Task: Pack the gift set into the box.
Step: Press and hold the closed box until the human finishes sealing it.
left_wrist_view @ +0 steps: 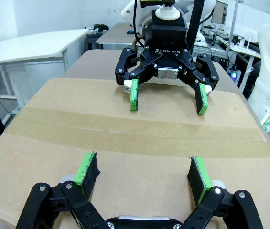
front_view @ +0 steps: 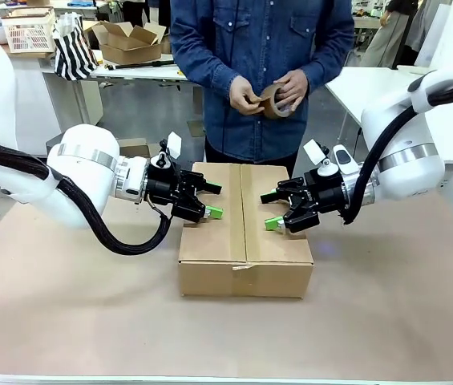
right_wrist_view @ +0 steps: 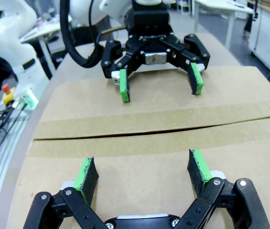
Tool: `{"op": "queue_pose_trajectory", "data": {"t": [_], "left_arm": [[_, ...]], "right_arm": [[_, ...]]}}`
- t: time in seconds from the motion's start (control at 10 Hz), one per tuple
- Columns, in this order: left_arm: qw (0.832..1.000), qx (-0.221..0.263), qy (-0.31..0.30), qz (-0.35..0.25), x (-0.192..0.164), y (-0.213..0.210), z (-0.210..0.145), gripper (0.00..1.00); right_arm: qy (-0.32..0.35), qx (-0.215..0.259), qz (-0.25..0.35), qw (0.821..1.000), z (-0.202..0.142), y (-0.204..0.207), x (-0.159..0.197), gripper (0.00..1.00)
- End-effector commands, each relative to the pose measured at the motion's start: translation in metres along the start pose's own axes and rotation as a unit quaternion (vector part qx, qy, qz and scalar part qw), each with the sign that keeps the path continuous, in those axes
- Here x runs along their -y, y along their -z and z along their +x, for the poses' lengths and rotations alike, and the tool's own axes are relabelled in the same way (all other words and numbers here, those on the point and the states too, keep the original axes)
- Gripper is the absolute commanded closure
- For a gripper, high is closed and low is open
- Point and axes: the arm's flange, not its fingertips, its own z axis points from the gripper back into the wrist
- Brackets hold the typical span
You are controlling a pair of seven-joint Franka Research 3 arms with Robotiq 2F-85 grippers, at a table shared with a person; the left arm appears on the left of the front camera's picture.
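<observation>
The box [front_view: 246,241] stands in the middle of the table with its top flaps folded down and a narrow seam between them. My left gripper [front_view: 214,200] is open over the left flap and my right gripper [front_view: 271,210] is open over the right flap. They face each other across the seam. The left wrist view has my left gripper [left_wrist_view: 143,167] low over the cardboard [left_wrist_view: 125,129], with the right gripper [left_wrist_view: 168,98] beyond. In the right wrist view my right gripper [right_wrist_view: 143,169] faces the left gripper [right_wrist_view: 159,86]. The gift set is hidden.
A person stands at the far side, both hands on a roll of brown tape [front_view: 274,102]. The table [front_view: 66,321] is covered in brown paper. Farther back are a smaller open carton [front_view: 130,42], a striped bag [front_view: 74,48] and a white basket [front_view: 30,32].
</observation>
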Motion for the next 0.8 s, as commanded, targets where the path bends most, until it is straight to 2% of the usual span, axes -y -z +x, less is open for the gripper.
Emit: {"op": "queue_pose_trajectory", "data": {"t": [0.0,0.7], "left_arm": [[1.0,0.0,0.0,-0.001,0.001,-0.0007,-0.002,0.0],[1.0,0.0,0.0,-0.001,0.001,-0.0007,-0.002,0.0]], "right_arm": [[-0.002,-0.007,-0.004,1.0,-0.002,0.0035,-0.0004,0.0],[-0.002,-0.007,-0.004,1.0,-0.002,0.0035,-0.0004,0.0]]}}
